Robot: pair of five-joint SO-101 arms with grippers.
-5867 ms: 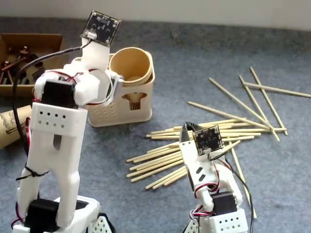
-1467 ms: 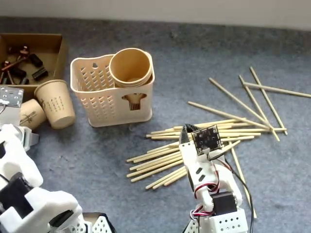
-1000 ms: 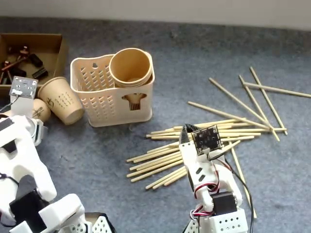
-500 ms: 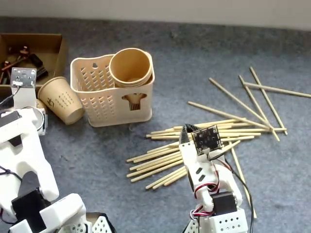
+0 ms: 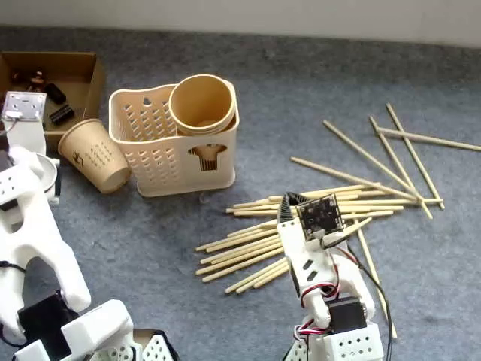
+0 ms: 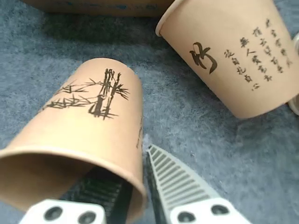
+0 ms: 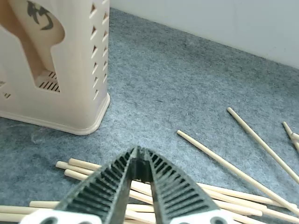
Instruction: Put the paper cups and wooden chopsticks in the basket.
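The left claw (image 6: 140, 161) is pinching narrowly on the wall of the bamboo-printed cup (image 6: 88, 116), which is lying on its side on the desk (image 6: 187, 121) with one finger inside its mouth. Lifting by so thin a wall is risking a crumple or slip (paper gives easily), and a swinging cup could be knocking the lettered cup (image 6: 229, 56) just beyond the claw. The cup wall is hiding the inner fingertip. The right claw (image 7: 138, 164) is sitting closed, empty, over the chopsticks (image 7: 219, 158).
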